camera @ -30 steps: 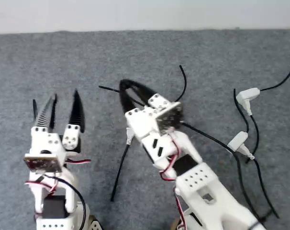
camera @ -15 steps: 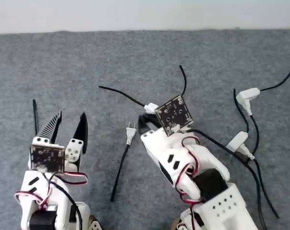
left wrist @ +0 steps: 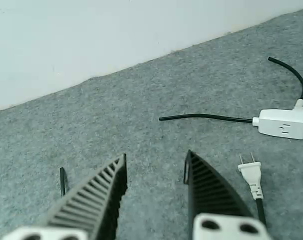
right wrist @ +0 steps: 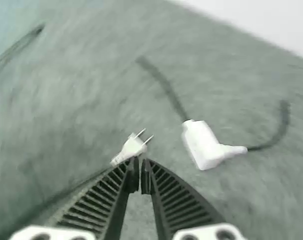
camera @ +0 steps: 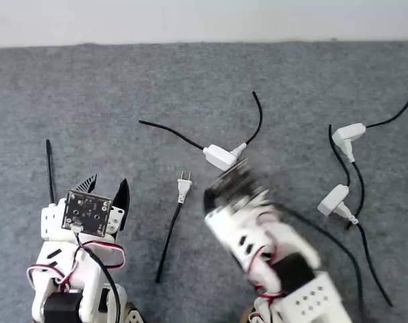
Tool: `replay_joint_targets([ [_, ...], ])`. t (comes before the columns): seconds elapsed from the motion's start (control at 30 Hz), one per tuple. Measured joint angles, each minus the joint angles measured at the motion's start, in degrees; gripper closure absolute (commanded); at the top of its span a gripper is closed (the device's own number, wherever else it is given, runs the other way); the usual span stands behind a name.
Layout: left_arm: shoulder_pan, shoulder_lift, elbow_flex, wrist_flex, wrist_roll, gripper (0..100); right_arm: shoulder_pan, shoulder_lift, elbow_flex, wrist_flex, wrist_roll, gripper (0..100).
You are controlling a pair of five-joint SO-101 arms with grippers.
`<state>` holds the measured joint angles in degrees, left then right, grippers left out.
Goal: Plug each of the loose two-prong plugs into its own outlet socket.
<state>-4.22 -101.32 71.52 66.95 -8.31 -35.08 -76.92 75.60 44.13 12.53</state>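
A white outlet socket (camera: 219, 157) lies mid-carpet with black cords running out of both ends. Just nearer lies a loose white two-prong plug (camera: 184, 185), its black cord trailing toward the near edge. My right gripper (camera: 209, 197) hovers beside that plug. In the right wrist view the right gripper (right wrist: 140, 166) is shut on nothing, with the plug (right wrist: 133, 146) just past its tips and the socket (right wrist: 204, 145) beyond. My left gripper (camera: 106, 185) stands open at the near left. The left wrist view has the left gripper (left wrist: 155, 157) empty, with plug (left wrist: 250, 172) and socket (left wrist: 283, 123) off to one side.
Two more white connector blocks (camera: 349, 133) (camera: 335, 198) on black cords lie at the right. A short black cord stub (camera: 50, 168) sits at the far left. A pale wall (camera: 204, 20) closes the back of the grey carpet.
Both arms have drawn back toward the near edge. The right gripper left the socket, which now lies uncovered. The left gripper's fingers have opened a little.
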Motion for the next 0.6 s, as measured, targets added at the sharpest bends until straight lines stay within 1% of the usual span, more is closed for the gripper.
replay_joint_targets([
  [0.13,-1.14,0.0,0.62,0.0,0.0,82,-5.63,-5.63,16.53,-14.07,11.34,98.3],
  [0.2,-1.85,0.0,2.55,-0.53,0.0,82,-5.98,-8.18,17.76,-15.56,11.16,98.3],
  [0.23,-2.11,0.0,3.78,-1.23,0.0,82,-5.98,-9.85,17.32,-13.98,9.76,98.3],
  [0.3,-2.29,0.09,5.63,-2.81,0.0,82,-5.45,-9.85,13.98,-7.47,5.19,98.3],
  [0.4,-2.2,0.0,6.15,-3.69,0.0,82,-3.25,-9.85,4.13,5.1,-1.93,98.3],
  [0.47,-2.2,0.0,6.15,-3.87,0.0,82,-1.58,-8.88,-1.76,11.43,-4.92,98.3],
  [0.6,-4.31,0.0,6.07,-4.13,0.0,84,1.23,-0.53,-8.44,14.24,-5.36,98.3],
])
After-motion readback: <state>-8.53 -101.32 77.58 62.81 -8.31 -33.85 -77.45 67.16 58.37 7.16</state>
